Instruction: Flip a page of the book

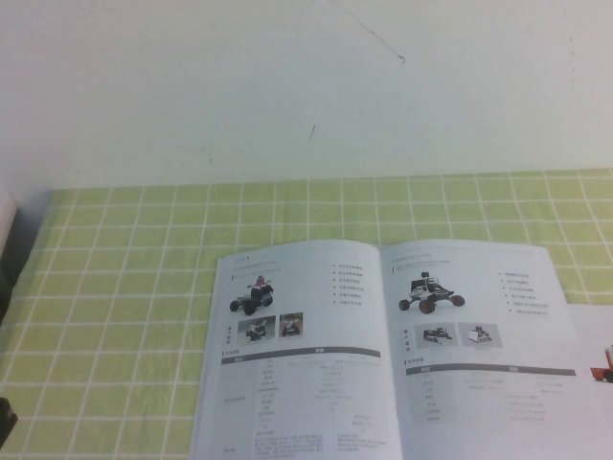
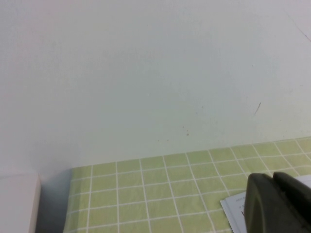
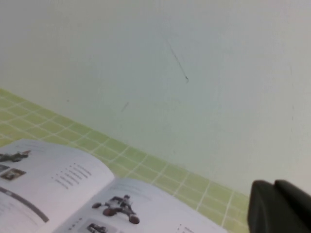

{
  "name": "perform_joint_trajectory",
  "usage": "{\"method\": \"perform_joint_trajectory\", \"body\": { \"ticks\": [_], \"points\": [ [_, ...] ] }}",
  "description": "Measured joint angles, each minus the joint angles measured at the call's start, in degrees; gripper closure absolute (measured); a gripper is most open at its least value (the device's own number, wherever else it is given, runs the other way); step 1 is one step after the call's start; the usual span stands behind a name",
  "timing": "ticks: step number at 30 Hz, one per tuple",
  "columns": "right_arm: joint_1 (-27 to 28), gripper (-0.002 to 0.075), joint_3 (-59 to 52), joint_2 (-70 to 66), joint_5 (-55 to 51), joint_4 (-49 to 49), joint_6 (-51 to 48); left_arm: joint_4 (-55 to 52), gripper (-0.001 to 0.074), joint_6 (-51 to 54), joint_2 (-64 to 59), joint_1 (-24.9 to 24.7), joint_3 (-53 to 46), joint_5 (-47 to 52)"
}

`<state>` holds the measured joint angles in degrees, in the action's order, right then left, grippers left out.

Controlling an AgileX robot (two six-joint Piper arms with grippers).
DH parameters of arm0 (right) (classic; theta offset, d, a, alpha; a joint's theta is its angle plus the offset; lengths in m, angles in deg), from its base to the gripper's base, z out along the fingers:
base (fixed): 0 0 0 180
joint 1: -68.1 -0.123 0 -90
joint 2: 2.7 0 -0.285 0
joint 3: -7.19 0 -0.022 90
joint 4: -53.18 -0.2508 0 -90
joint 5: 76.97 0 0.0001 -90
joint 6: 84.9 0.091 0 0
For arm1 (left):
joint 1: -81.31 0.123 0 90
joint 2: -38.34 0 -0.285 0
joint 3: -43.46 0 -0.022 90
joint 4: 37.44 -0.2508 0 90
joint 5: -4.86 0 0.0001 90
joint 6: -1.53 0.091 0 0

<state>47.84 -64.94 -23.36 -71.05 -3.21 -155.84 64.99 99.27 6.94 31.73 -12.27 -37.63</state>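
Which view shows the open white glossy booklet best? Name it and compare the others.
The high view: the open white glossy booklet shows both pages. The right wrist view catches its upper part beside the shut right gripper; the left wrist view only a corner behind the left gripper.

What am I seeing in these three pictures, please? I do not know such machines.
A two-armed robot, filmed by three cameras. One looks down from above; one sits on each wrist. On the green checked tablecloth lies an open book showing small robot vehicles; its right page lies flat. The dark shape in the left wrist view is the left gripper, raised near the book's corner. The dark shape in the right wrist view is the right gripper, above the book, jaws shut. Neither holds anything.
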Motion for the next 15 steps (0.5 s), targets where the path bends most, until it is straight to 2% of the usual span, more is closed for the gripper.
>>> {"method": "perform_joint_trajectory", "body": {
  "ticks": [3, 6, 9, 11, 15],
  "points": [
    [5.0, 0.0729, -5.1, 5.1, -2.3, 19.5, 24.0, 0.0, 0.0738, 0.0, 0.0, 0.0, 0.0, 0.0],
    [12.6, 0.0729, -6.4, 9.8, -11.5, 33.8, 38.6, 0.0, 0.0738, 0.0, 0.0, 0.0, 0.0, 0.0],
    [20.7, 0.0729, -6.7, 13.1, -21.0, 45.4, 49.0, 0.0, 0.0738, 0.0, 0.0, 0.0, 0.0, 0.0],
    [24.0, 0.0729, -6.7, 13.4, -24.6, 49.9, 52.8, 0.0, 0.0738, 0.0, 0.0, 0.0, 0.0, 0.0],
    [26.9, 0.0729, -6.5, 13.5, -25.9, 53.2, 55.7, 0.0, 0.0738, 0.0, 0.0, 0.0, 0.0, 0.0]
  ]
}}
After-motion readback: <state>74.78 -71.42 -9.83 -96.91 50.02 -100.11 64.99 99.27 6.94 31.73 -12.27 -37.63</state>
